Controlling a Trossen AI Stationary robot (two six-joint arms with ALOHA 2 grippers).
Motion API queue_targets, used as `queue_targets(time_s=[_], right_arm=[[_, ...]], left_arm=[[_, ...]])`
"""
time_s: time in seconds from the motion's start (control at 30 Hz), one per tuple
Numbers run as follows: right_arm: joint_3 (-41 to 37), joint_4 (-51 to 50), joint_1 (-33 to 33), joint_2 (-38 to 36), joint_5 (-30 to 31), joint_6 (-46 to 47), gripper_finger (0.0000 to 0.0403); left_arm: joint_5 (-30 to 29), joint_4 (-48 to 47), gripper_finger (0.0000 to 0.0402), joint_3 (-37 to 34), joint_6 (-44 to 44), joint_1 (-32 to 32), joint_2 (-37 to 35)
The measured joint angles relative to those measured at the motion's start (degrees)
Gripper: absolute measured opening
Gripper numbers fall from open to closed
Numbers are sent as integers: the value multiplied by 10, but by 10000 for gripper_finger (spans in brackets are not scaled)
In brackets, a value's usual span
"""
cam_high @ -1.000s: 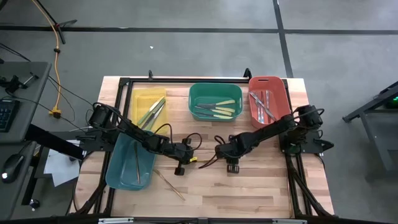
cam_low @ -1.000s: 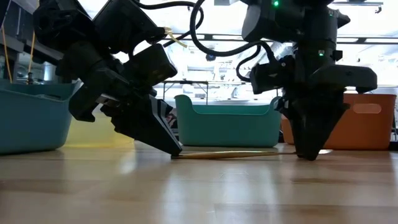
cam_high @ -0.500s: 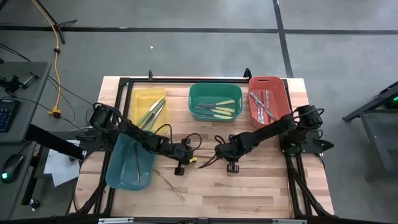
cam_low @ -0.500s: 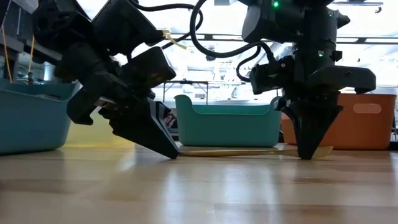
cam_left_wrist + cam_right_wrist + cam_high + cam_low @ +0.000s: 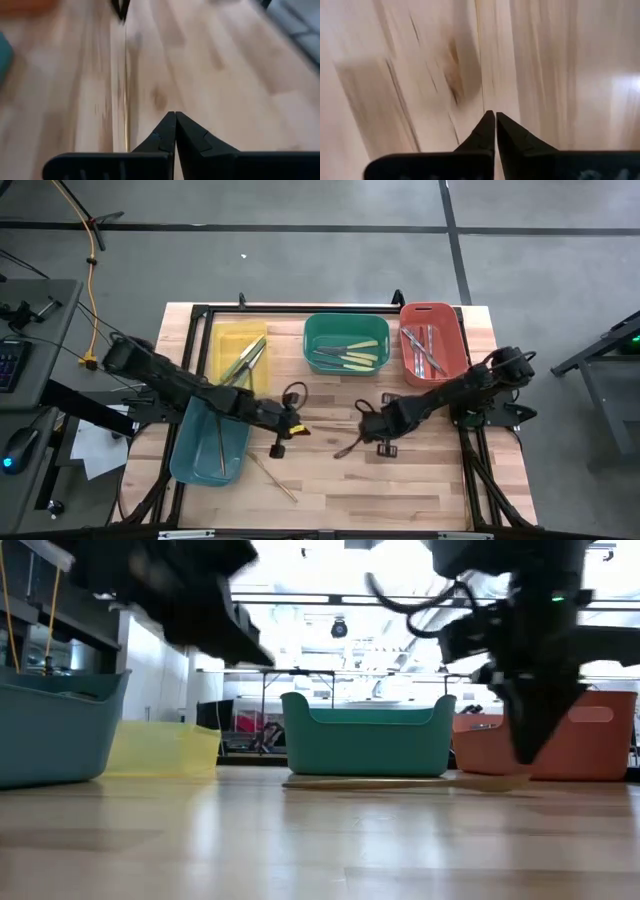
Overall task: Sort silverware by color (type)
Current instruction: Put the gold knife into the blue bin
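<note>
A wooden utensil lies in front of the green bin (image 5: 346, 345), between the two arms. Left gripper (image 5: 277, 442) hangs before the teal bin (image 5: 208, 442), jaws pressed together on nothing. Right gripper (image 5: 383, 442) sits below the green bin, jaws likewise together and empty. Another wooden utensil (image 5: 272, 476) lies loose on the table (image 5: 420, 490) near the teal bin; other silverware (image 5: 348, 355) rests in the bins.

Left dark two-finger gripper (image 5: 277, 448): fingers pressed together, empty, arm reaching in from nine o'clock. Right dark two-finger gripper (image 5: 384, 448): fingers likewise together, empty, arm extending from three o'clock.
</note>
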Motion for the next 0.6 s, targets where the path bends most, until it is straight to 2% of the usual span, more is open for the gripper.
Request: queue_targets(time_s=[0.17, 0.3, 0.43, 0.6], right_arm=[[0, -7, 38, -23, 31, 33, 0], [0, -7, 53, -22, 40, 45, 0], [0, -1, 55, -22, 42, 46, 0], [0, 32, 53, -23, 56, 31, 0]], left_arm=[[-20, 7, 0, 0, 47, -8, -86], [-50, 7, 0, 1, 56, -7, -126], [-52, 5, 0, 1, 55, -7, -123], [-51, 10, 0, 2, 46, 4, -59]])
